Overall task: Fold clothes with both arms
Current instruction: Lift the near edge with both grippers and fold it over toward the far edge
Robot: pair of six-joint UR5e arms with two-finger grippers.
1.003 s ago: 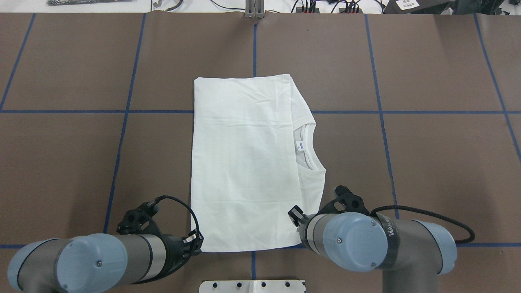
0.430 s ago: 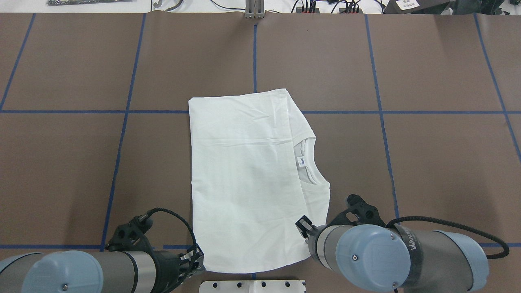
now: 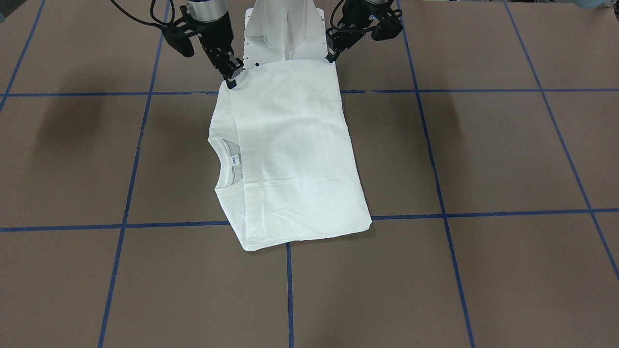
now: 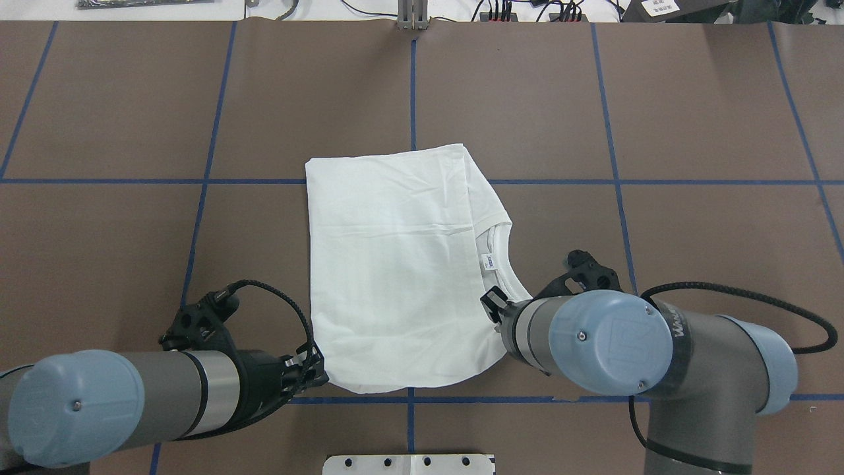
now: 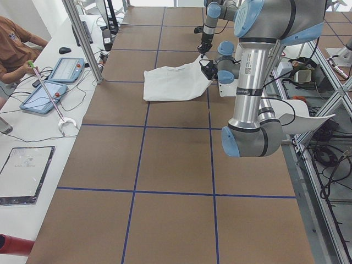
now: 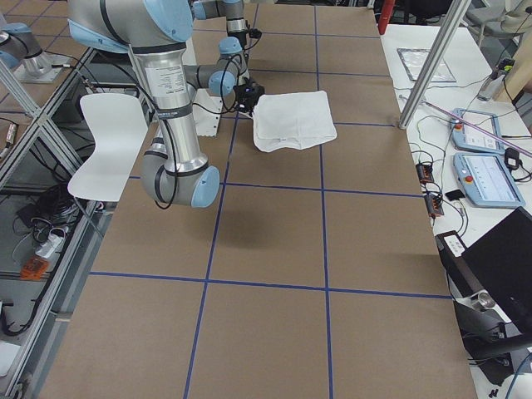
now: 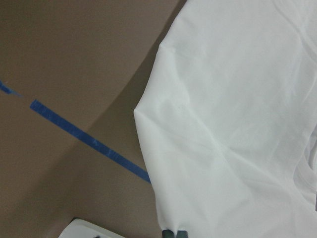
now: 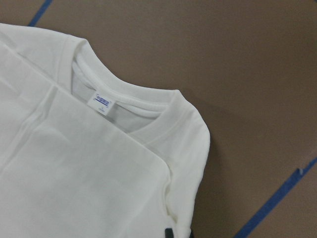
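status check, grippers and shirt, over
Left gripper shut on shirt, near-left corner. Right gripper shut on the collar-side near corner. Near edge lifted off the table. Nothing seen in the way.

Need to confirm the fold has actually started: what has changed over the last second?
The left pincer and right pincer first dragged the shirt toward the robot, then reversed. They have now carried its near hem back away from the robot, and it looks raised. Both kept hold of the near corners throughout. The far hem has stayed put since the drag, and the collar is still uncovered.
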